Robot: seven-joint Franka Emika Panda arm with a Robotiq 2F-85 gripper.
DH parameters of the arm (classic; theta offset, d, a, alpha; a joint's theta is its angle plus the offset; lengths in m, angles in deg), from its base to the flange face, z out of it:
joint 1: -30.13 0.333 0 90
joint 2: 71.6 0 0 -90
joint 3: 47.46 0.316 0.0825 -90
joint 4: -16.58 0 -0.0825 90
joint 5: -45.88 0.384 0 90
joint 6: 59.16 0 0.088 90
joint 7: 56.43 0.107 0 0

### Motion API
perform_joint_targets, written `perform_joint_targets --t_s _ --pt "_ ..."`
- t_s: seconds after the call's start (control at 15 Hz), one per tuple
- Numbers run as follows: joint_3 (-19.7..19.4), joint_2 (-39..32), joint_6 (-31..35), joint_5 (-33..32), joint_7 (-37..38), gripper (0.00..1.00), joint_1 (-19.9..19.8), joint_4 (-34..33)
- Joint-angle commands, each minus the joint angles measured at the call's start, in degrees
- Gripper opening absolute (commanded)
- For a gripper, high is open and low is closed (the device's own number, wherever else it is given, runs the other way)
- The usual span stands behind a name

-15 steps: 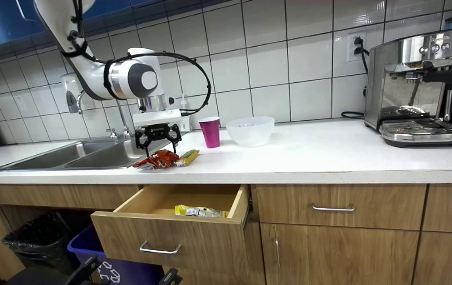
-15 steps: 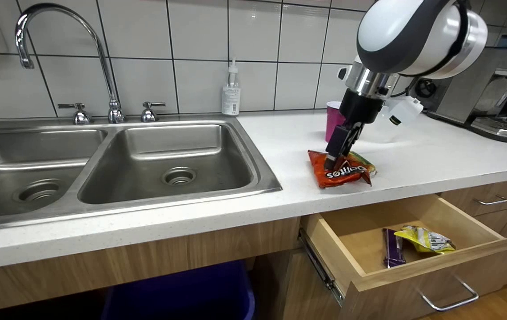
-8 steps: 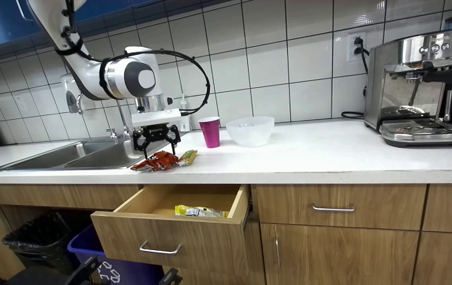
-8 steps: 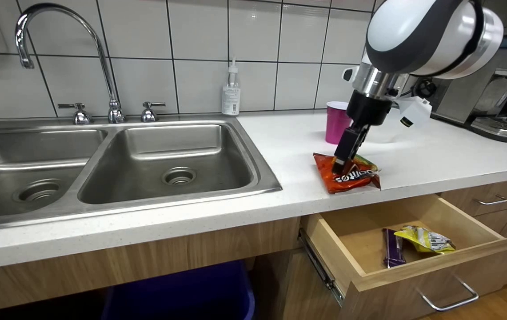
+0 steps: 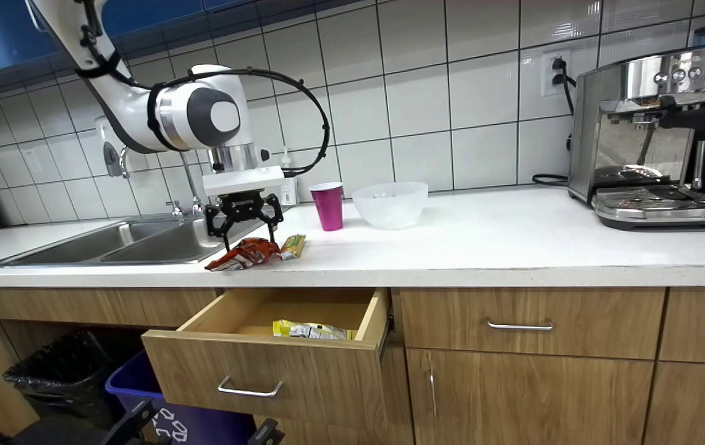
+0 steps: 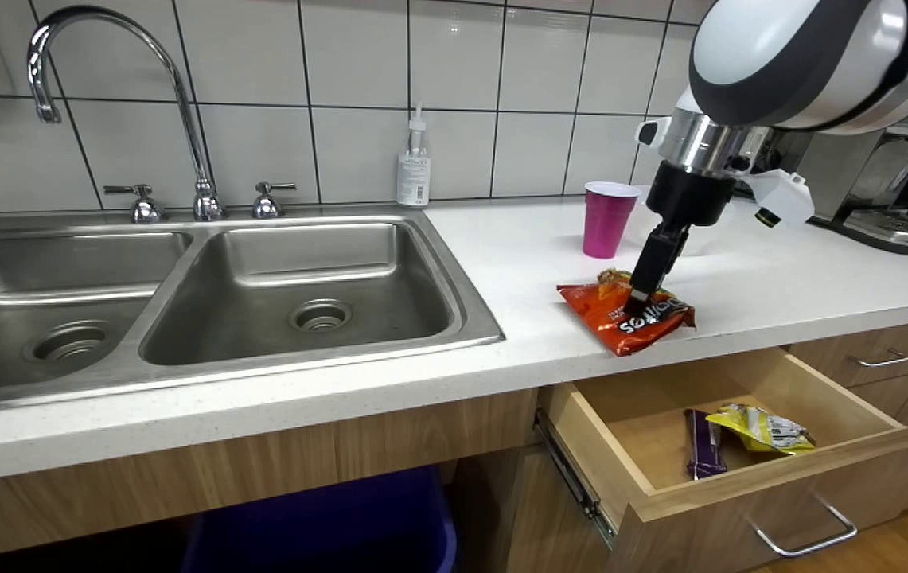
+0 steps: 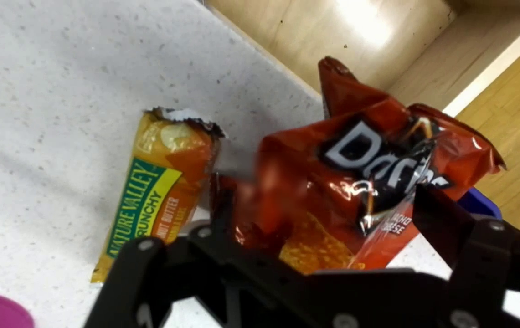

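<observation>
The black two-finger gripper [image 7: 326, 200] points downward. Its fingers [image 7: 442, 223] stand wide apart, with a crumpled red foil Doritos bag [image 7: 355, 173] in the space between them. The fingertips are down at the bag and appear to touch it; grip force cannot be determined. The bag lies on a white speckled countertop [image 6: 501, 239], close to the front edge, brand lettering face up.

Just beside the bag lies a yellow-orange wrapped snack bar [image 7: 159, 182] with a green Nature Valley label.

Below the countertop edge, a light-wood drawer [image 5: 321, 371] is pulled out. Inside it, in an exterior view, a crinkled yellow-and-silver packet [image 6: 764, 430] lies against a slim dark purple wrapped bar [image 6: 706, 454].

Behind the bag, an upright magenta cup with a white rim [image 6: 606, 223] stands on the countertop in both exterior views. Near the cup, in an exterior view, is a round translucent white bowl [image 5: 391, 207].

A stainless steel double-basin sink [image 6: 161, 301] is set into the same countertop, with a chrome gooseneck faucet [image 6: 185, 103] at its rear. A blue plastic bin [image 5: 216, 426] is located underneath. Well apart from the gripper stands a silver metal espresso machine [image 5: 636, 142].
</observation>
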State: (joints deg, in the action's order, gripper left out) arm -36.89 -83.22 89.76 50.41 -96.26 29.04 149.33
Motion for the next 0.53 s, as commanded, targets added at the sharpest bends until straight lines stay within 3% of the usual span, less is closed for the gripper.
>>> perform_joint_targets --t_s 0.0,0.47 --pt "-0.53 4.39 -2.71 1.06 -2.46 1.00 -0.43 3.39" --pt "-0.72 4.75 -2.06 2.69 -2.21 1.00 0.42 2.71"
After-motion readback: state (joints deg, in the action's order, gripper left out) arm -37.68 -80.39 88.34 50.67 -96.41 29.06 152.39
